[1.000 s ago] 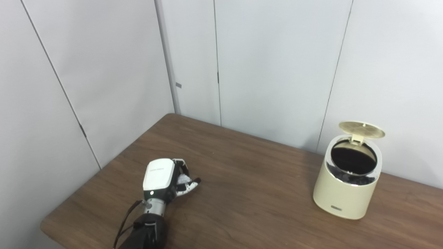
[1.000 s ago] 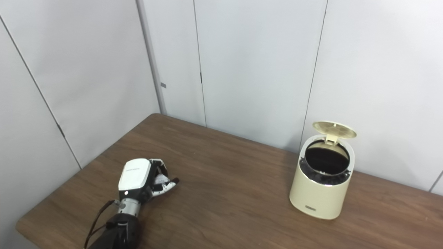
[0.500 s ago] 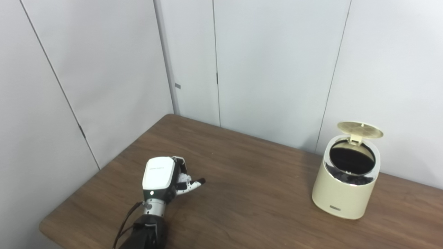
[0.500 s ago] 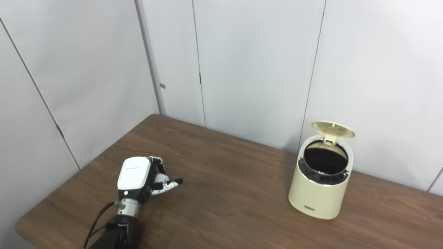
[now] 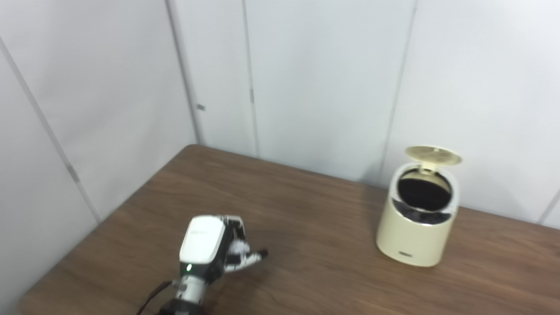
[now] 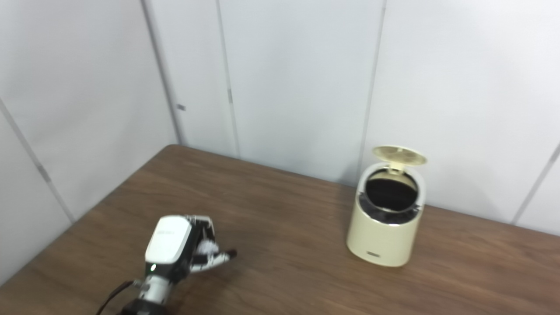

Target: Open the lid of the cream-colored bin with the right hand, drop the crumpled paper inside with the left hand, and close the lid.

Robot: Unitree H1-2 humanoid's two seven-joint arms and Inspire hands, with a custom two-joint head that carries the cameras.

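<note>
Meanwhile the left hand (image 5: 209, 247) sits low over the worktop (image 5: 306, 245) near its left edge, fingers (image 6: 205, 227) curled round the white crumpled paper (image 5: 238, 248). Well apart, toward the worktop's far right edge, stands the cream-colored bin (image 5: 415, 223), its lid (image 5: 433, 155) tipped up and the dark inside showing.

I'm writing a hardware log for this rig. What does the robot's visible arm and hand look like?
Only the left hand shows. A glossy white plate with faint grey lettering covers its back, with a small lit dot near the wrist. The fingers are black and white. A silver metal wrist joins a black forearm, and a thin dark cable loops beside it.
</note>
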